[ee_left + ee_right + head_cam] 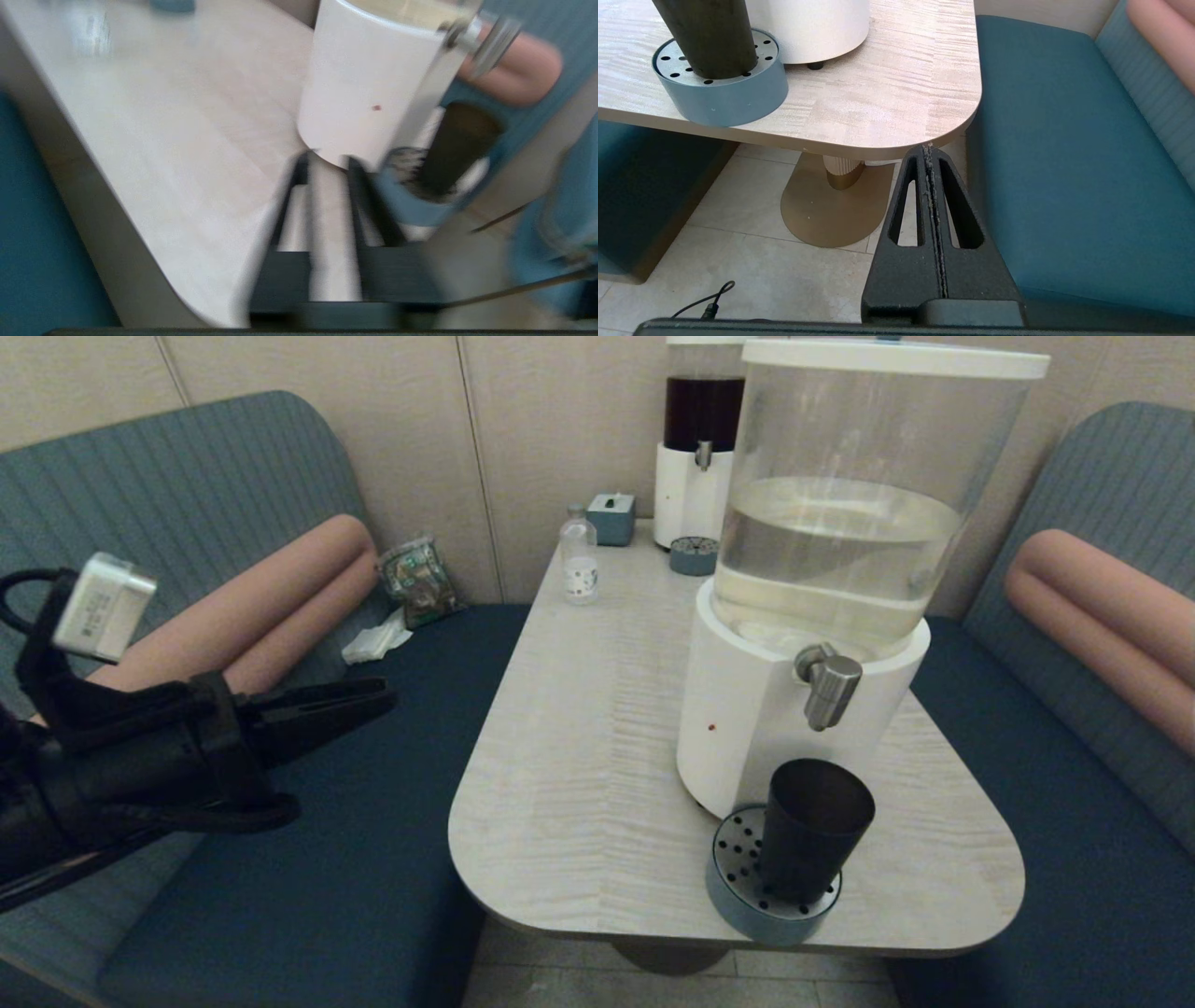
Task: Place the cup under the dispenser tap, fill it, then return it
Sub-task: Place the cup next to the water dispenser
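The dark tapered cup (817, 831) stands upright on a round blue-grey drip tray (738, 896), right below the dispenser tap (829, 683) of the big clear-tank dispenser (840, 523). My left gripper (385, 696) hovers over the bench seat, left of the table and well apart from the cup. In the left wrist view its jaws (327, 161) stand a little open with nothing between them, pointing toward the dispenser's white base (369, 93) and the cup (455, 149). My right gripper (928, 148) is shut and empty, low beside the table's near right corner; the cup (710, 37) is off to its side.
A small clear bottle (579, 560), a blue-grey box (611, 518) and a dark-liquid dispenser (700, 439) with its own drip tray (693, 556) stand at the table's far end. Blue bench seats with pink bolsters (271, 607) flank the table (579, 756).
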`<state>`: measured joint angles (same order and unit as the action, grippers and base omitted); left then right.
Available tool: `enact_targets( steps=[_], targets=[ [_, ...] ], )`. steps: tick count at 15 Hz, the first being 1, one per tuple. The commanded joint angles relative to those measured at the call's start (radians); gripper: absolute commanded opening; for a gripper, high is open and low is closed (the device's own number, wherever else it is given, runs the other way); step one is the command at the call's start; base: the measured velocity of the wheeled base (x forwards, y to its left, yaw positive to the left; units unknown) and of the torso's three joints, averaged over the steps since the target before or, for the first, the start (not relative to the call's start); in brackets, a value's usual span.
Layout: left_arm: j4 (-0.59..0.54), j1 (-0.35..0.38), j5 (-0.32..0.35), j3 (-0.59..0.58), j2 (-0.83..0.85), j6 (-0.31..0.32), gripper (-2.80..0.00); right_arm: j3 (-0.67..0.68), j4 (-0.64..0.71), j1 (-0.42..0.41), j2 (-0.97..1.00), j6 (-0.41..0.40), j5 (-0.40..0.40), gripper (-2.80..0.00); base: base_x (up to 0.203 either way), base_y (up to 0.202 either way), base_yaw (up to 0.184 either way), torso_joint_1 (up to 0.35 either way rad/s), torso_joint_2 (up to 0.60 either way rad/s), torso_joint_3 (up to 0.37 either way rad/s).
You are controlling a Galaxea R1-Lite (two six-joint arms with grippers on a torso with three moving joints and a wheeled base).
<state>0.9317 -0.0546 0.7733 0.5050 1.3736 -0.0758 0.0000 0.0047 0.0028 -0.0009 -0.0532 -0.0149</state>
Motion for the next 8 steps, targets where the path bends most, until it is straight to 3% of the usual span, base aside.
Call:
enact_targets(
  steps=[1, 5, 8],
  targets=[
    [0.343, -0.036, 0.018, -0.067, 0.206, 0.062, 0.00, 0.000, 0.000, 0.000, -0.001, -0.002, 0.000, -2.80, 0.000, 0.000, 0.000, 0.000, 0.00, 0.000],
    [0.447, -0.133, 0.024, -0.094, 0.321, 0.188, 0.00, 0.001, 0.000, 0.000, 0.000, -0.001, 0.000, -2.80, 0.000, 0.000, 0.000, 0.000, 0.00, 0.000],
    [0.438, -0.233, 0.020, -0.100, 0.326, 0.212, 0.00, 0.000, 0.000, 0.000, -0.001, -0.001, 0.000, -2.80, 0.000, 0.000, 0.000, 0.000, 0.00, 0.000]
  ],
)
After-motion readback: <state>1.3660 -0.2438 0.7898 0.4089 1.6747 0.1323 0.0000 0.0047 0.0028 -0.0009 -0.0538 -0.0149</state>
